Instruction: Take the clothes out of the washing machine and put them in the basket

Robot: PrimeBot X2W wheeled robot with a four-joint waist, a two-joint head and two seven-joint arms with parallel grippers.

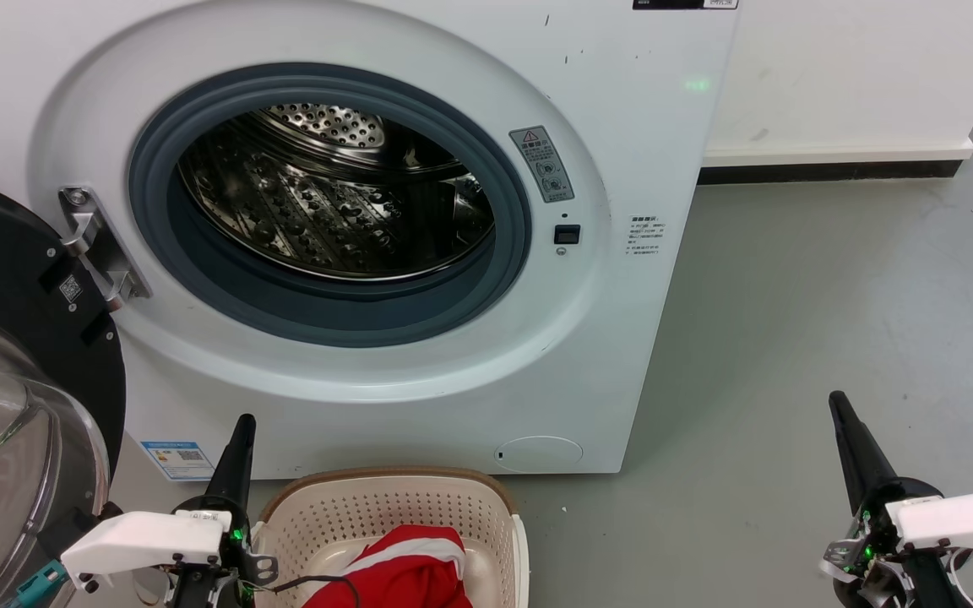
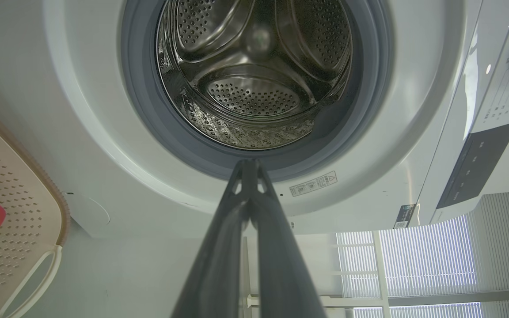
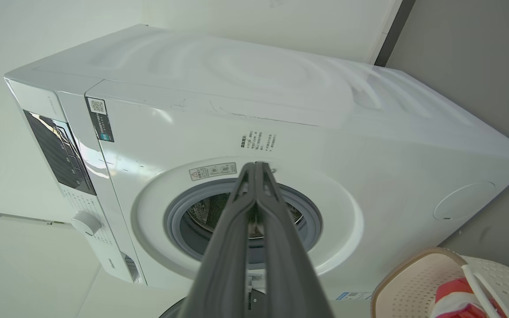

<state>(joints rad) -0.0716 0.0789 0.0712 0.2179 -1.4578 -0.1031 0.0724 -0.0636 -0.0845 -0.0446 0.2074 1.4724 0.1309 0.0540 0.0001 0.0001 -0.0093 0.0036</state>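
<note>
Ahead of both fingertips: washing machine (image 1: 613, 355), white front, porthole uncovered.
Left gripper (image 1: 243, 422): fingers pressed together tip to tip, nothing between them; in the left wrist view the tips line up with the lower edge of the grey seal (image 1: 330, 317).
Right gripper (image 1: 835, 399): fingers likewise closed on nothing, off to the right of the machine's front, over grey floor (image 1: 790, 279); in the right wrist view the tips overlap the porthole's upper rim.
Drum (image 1: 326, 203): beyond and above the left fingertips, perforated steel wall and paddles in sight.
Door (image 1: 5, 279): left of the left fingers, standing open, black frame, clear glass bowl.
Basket (image 1: 385, 507): just right of the left fingers, on the floor close before the machine's front; between the two grippers, much nearer the left.
Clothes (image 1: 406, 570): red fabric with a white stripe, lying in the basket, right of and behind the left fingertips, apart from both sets of fingers.
</note>
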